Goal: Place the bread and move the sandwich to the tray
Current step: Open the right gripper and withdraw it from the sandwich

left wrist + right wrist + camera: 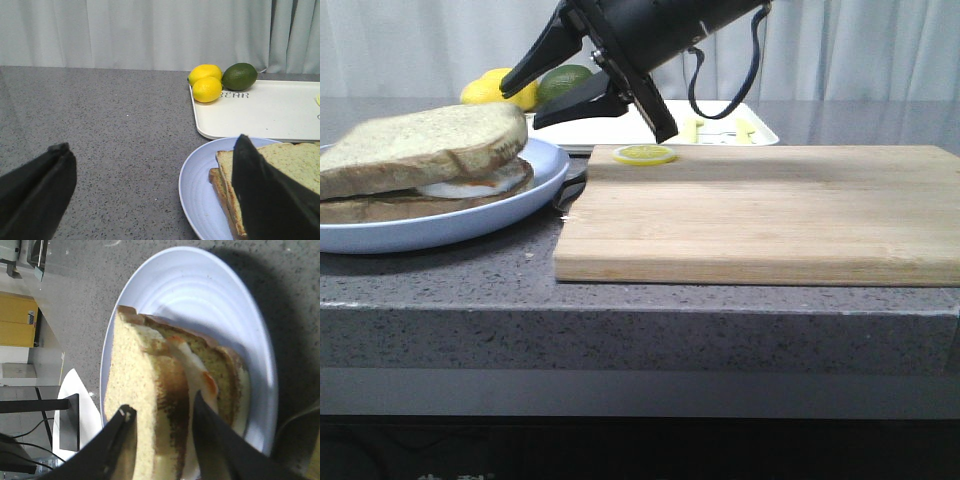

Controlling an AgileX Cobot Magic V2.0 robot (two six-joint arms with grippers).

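Observation:
The sandwich (430,175) lies on a pale blue plate (450,225) at the left. Its top slice is the speckled bread (420,140), with white egg (470,184) under it. My right gripper (518,110) reaches in from the upper right. It is open, with its fingertips at the bread's right end, one above and one beside it. In the right wrist view the gripper (162,410) straddles the bread's edge (135,375). My left gripper (150,195) is open and empty beside the plate (200,190). The white tray (270,107) lies behind the plate; it also shows in the front view (760,130).
A light wooden cutting board (760,210) fills the right of the counter, with a yellow-green slice (643,154) at its far edge. Two lemons (206,82) and a dark green fruit (240,76) sit at the tray's far corner. A curtain hangs behind.

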